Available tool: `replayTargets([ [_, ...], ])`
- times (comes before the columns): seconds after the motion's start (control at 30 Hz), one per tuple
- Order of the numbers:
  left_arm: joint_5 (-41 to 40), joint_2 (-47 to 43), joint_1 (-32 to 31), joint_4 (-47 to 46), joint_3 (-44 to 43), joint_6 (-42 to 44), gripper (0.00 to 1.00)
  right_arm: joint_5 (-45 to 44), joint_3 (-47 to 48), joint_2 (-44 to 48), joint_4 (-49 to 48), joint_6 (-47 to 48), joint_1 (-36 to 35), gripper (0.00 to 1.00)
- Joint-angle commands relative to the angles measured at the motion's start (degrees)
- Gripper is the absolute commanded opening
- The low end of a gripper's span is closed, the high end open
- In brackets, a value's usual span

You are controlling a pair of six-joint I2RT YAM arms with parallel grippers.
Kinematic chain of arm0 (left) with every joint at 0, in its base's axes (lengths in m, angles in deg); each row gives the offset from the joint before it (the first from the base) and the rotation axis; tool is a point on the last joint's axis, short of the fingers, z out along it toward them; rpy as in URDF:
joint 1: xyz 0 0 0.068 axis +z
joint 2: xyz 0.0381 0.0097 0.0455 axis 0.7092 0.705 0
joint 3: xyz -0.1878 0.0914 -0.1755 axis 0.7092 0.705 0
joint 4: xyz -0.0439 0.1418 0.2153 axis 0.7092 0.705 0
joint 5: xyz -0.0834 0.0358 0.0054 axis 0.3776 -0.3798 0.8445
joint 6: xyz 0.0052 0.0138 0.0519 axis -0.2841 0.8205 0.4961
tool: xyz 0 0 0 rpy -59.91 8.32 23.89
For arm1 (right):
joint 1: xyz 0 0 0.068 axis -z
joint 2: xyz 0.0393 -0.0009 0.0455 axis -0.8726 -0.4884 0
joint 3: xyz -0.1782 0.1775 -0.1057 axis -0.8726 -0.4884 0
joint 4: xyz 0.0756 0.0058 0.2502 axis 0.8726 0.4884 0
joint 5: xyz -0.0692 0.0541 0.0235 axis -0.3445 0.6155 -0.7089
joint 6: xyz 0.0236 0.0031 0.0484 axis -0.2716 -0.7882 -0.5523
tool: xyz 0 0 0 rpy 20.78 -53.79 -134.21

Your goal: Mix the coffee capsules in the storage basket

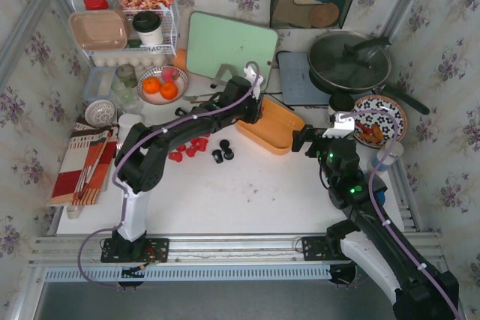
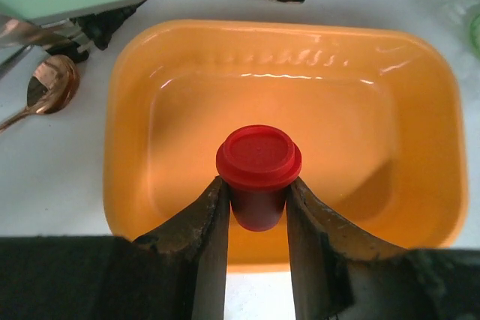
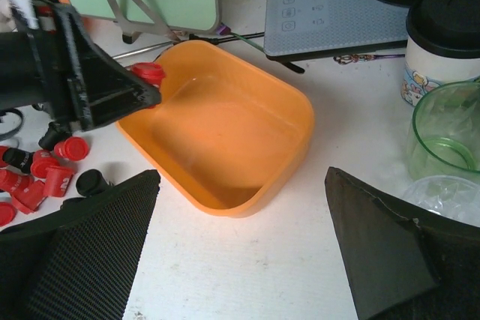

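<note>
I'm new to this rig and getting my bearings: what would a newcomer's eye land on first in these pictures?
The left gripper pinches one glossy red cup-shaped coffee capsule over the edge of the shallow orange plastic storage basket, which holds nothing yet. Left of the basket, a loose cluster of red and black capsules lies on the white table. The right gripper hovers open at the basket's other side.

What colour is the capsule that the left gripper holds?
Red; the capsule in the left gripper shows best in the left wrist view.
</note>
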Motion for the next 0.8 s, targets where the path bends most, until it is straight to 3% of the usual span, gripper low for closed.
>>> replayTargets([
  [0.0, -4.94, 3.37, -0.20, 2.35, -2.95, -1.95, 0.26, 1.16, -0.15, 0.15, -2.33, -1.06, -0.03, 1.00],
  [0.5, -8.16, 4.71, -0.94, -1.26, -1.86, -6.35, 0.51, 3.63, 6.20, 2.27, 10.88, -4.40, -0.04, 1.00],
  [0.77, -8.26, -1.87, -1.25, -4.24, 5.39, -5.64, 0.53, 1.59, 5.56, 6.35, 17.03, -7.00, -0.08, 1.00],
])
